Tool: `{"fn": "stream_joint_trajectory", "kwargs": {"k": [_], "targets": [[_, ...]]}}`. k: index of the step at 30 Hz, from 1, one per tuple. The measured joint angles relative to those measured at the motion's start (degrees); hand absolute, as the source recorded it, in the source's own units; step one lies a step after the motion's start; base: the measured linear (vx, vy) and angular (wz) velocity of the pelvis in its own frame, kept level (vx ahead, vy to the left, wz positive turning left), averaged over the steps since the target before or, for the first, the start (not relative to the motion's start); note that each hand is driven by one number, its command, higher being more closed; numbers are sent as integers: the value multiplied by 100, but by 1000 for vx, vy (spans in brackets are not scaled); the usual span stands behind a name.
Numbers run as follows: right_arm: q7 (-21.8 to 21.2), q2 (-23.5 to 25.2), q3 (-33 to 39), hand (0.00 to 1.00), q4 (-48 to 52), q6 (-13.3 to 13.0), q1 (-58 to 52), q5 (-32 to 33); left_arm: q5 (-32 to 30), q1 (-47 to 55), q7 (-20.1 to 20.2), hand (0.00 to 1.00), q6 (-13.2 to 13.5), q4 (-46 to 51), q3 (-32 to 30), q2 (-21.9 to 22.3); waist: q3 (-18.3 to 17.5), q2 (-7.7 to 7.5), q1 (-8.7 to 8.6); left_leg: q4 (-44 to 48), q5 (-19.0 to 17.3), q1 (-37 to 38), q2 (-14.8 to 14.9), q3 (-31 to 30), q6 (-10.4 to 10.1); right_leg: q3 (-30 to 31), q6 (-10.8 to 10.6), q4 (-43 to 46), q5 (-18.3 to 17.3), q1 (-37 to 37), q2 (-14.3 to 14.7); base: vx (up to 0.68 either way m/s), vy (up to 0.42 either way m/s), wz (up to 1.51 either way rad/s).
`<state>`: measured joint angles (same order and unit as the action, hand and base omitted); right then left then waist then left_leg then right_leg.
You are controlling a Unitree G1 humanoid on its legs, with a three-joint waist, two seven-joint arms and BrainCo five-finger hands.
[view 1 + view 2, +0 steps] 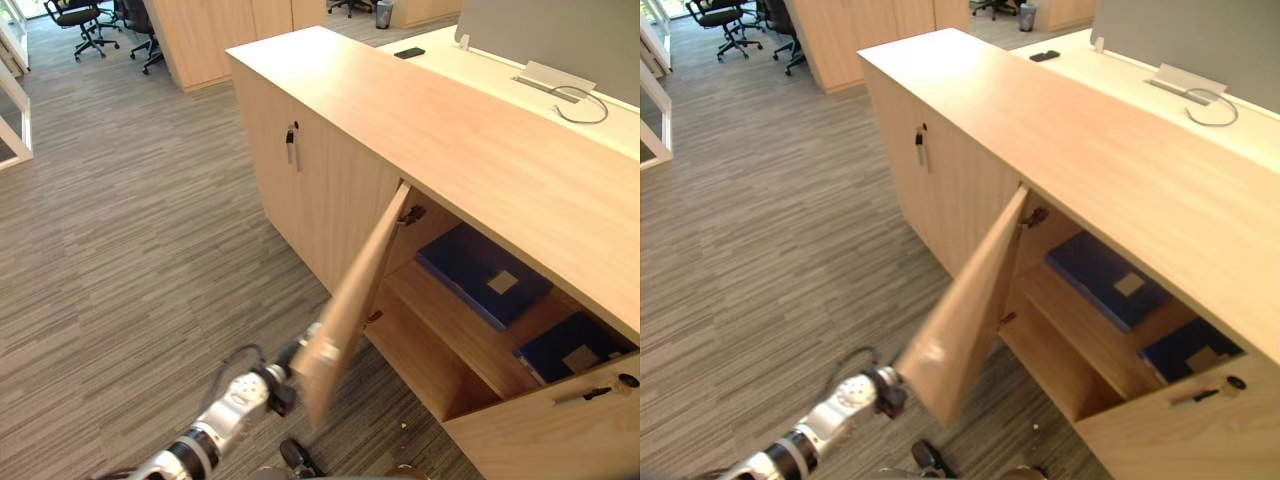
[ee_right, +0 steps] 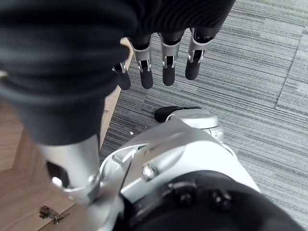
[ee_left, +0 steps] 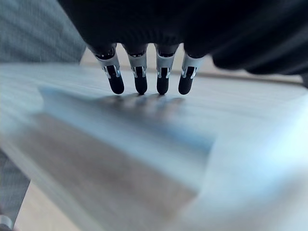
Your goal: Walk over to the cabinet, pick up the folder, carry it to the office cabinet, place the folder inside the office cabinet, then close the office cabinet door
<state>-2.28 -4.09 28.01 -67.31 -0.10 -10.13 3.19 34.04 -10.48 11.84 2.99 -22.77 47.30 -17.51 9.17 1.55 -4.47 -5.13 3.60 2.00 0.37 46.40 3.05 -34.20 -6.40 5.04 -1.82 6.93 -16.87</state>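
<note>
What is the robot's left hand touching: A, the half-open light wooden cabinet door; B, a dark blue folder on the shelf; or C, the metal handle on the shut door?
A: the left hand lays straight fingers on the outer face of the half-open light wooden cabinet door.

The left arm (image 1: pixel 225 410) slants up from the lower left of the frame toward the centre, and the left hand (image 3: pixel 139 72) is flat with straight fingers. The right hand (image 2: pixel 166 62) hangs loose, fingers relaxed.
</note>
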Motion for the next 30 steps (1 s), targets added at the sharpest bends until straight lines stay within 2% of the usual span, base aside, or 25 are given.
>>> {"fn": "stream_joint_trajectory", "kwargs": {"k": [3, 5, 6, 7, 8, 9, 10, 12, 14, 17, 18, 20, 22, 23, 24, 26, 28, 30], "targets": [[-60, -1, 17, 0, -82, 1, 107, -19, 443, 0, 653, 0, -233, 328, 685, 280, -6, 15, -147, -1, -19, -21, 17, 74, -4, 15, -1, 13, -1, -80, -15, -34, -11, -20], [-96, 5, 119, 0, -105, 0, 160, -36, 651, -18, 867, 0, -362, 335, 838, 527, -27, 45, -227, 0, -47, -108, 48, 140, -8, 34, -1, 40, -1, -201, -10, -38, -22, -19], [-119, 12, 197, 0, -124, 0, 163, -89, 746, -81, 983, 0, -451, 338, 939, 636, -27, 71, -246, 0, -84, -154, 76, 198, -87, 38, -1, 23, -1, -243, 18, -35, -37, -13], [-121, 9, 204, 0, -134, 0, 163, -98, 762, -94, 999, 0, -464, 341, 965, 652, -31, 75, -253, -1, -110, -164, 80, 222, -125, 40, 1, 6, -2, -265, 23, -38, -26, -8], [-120, 41, 202, 0, -217, -10, 161, -124, 860, -133, 1048, 0, -511, 351, 1056, 663, -67, -65, -291, 126, -236, -180, 46, 397, -142, 133, 22, -114, 19, -343, -111, -3, -2, -35], [-124, 1, 194, 0, -263, -14, 150, -162, 897, -113, 1082, 0, -524, 350, 1092, 657, -105, -46, -196, 894, -323, -155, 293, 235, 166, 244, 20, -42, 84, -383, -188, 48, -35, -55], [-123, -55, 192, 0, -261, -18, 132, -193, 926, -89, 1101, 0, -532, 344, 1122, 672, -115, 9, -201, 863, -535, -98, 336, 28, -12, 296, 8, -13, 90, -373, -119, 99, -87, -71], [-122, -47, 165, 0, -226, -25, 99, -211, 940, -79, 1121, 0, -554, 322, 1149, 636, -223, 54, -385, 710, -495, 20, 277, 150, -47, 471, 6, -108, 181, -351, -90, 76, -79, -39], [-128, -4, 194, 0, -224, -23, 41, -209, 925, -79, 1118, 0, -535, 320, 1130, 682, -231, 97, -463, 671, -492, 17, 288, 160, -58, 487, 6, -167, 224, -368, -47, 31, -34, -5], [-121, 5, 143, 0, -205, -3, -11, -207, 846, 105, 1098, 0, -432, 302, 943, 748, -204, 81, -482, 587, -409, 113, 370, 332, -183, 633, 10, -253, 225, -348, 111, 37, -90, -22], [-111, 2, 95, 0, -189, -6, -30, -202, 714, 255, 1058, 0, -325, 191, 753, 794, -213, 80, -487, 582, -379, 165, 441, 431, -230, 652, 12, -331, 226, -298, 186, 22, -172, -42], [-93, -13, -36, 0, -156, -13, -43, -159, 392, 372, 931, 0, -119, -245, 354, 939, -205, 51, -477, 858, -483, 174, 674, 553, -259, 766, 12, -431, 225, -243, 330, 25, -184, -43], [-68, -48, -101, 0, -197, -49, -41, 40, -85, 400, 647, 0, 180, -931, -297, 1117, -218, 107, -431, 2047, -953, -127, 1457, 733, -340, 903, 13, -440, 224, -383, 602, 86, -216, -56], [-58, -68, -121, 0, -221, -58, -44, 74, -225, 402, 561, 0, 230, -1083, -421, 1128, -217, 133, -414, 2298, -1050, -154, 1663, 773, -364, 956, 17, -447, 226, -385, 701, 141, -215, -60], [-26, -99, -208, 0, -240, -58, -79, 145, -488, 417, 406, 0, 302, -1380, -603, 1114, -227, 153, -401, 2659, -1165, -122, 1999, 826, -437, 1065, 48, -453, 244, -350, 859, 116, -151, -48], [41, -140, -308, 0, -269, -63, -115, 242, -770, 536, 207, 0, 383, -1700, -925, 1110, -226, 172, -413, 3009, -1154, 27, 2311, 861, -496, 1259, 149, -455, 288, -309, 1053, 120, -177, -52], [75, -170, -290, 0, -323, -64, -94, 242, -947, 663, 69, 0, 436, -2153, -1503, 1223, -230, 207, -407, 3363, -1046, 17, 2535, 543, -442, 1507, 251, -453, 314, -283, 1188, 121, -164, -63], [73, -169, -221, 0, -259, -113, -67, 242, -985, 892, -181, 0, 458, -2566, -2423, 1255, -175, 311, -380, 3771, -908, 9, 2760, -57, -421, 1932, 403, -475, 295, -243, 1381, 139, -122, -86]]}}
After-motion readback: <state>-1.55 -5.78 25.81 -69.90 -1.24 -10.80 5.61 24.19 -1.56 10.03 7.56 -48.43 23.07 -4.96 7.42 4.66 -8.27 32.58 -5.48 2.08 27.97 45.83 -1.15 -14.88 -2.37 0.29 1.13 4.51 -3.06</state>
